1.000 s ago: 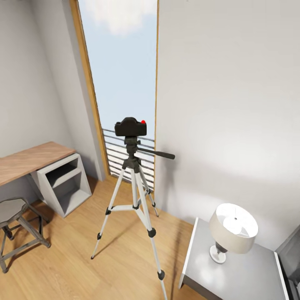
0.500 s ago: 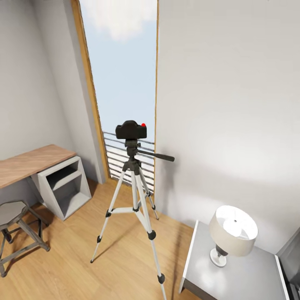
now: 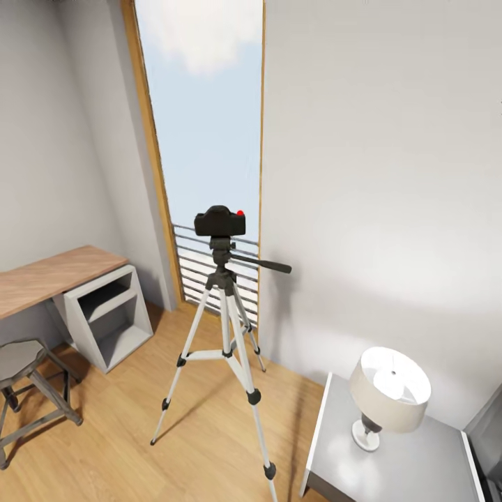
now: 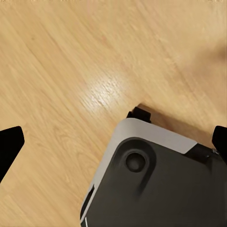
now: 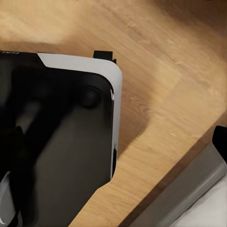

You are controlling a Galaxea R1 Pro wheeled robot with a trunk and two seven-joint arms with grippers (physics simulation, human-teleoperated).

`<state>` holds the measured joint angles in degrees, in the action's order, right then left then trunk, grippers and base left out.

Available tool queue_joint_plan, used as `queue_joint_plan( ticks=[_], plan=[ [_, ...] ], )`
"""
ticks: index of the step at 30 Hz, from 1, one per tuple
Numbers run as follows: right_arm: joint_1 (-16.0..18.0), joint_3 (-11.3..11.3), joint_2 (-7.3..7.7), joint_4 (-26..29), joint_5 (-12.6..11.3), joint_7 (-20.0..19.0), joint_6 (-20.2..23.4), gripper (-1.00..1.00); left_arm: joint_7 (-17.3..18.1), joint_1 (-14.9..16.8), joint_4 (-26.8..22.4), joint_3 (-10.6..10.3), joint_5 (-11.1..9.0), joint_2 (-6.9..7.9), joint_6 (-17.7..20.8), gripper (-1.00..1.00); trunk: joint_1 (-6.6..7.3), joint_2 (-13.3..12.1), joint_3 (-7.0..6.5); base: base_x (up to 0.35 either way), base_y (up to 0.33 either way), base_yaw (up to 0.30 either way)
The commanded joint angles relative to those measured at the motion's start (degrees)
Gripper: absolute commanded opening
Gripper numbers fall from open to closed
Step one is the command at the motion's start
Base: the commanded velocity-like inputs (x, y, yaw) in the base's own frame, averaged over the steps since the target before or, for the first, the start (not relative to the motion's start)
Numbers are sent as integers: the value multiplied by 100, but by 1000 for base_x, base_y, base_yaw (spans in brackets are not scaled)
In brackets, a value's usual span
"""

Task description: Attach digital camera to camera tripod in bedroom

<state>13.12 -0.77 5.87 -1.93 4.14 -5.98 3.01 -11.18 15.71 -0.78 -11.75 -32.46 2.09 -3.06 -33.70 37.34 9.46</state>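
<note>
Writing: you can read none on the matte-black digital camera [image 3: 219, 222] with its red button.
Camera: it sits on the black head of the silver-legged camera tripod [image 3: 224, 341], before the tall wood-framed window [image 3: 202, 139].
Open room: bare light wood plank floor [image 3: 125, 425] lies near you, between the grey cube shelf [image 3: 108, 314] at left and the grey bedside table [image 3: 390, 453] with a lamp [image 3: 388, 390] at right.
Fingers: left gripper [image 4: 113, 142] spread wide, empty; for the right, you cannot tell.

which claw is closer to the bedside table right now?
Right, most likely. The right claw hangs over the floor with the bedside table edge just beyond one fingertip. The left claw faces floor and the robot's base.
</note>
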Motion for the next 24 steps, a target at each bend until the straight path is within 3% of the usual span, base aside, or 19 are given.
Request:
queue_joint_plan(
  ticks=[1, 24],
  plan=[
    [9, -11, 2, -8, 43, -16, 8, 100, -16, 3, -1, -48, -50, -2, -11, 100, -1, 7, 1, 0, 0, 0],
    [10, -10, -4, -9, 59, -15, 7, 100, -16, 3, -1, -51, -50, -3, -11, 100, -1, 7, -206, 0, 0, 0]
  ],
)
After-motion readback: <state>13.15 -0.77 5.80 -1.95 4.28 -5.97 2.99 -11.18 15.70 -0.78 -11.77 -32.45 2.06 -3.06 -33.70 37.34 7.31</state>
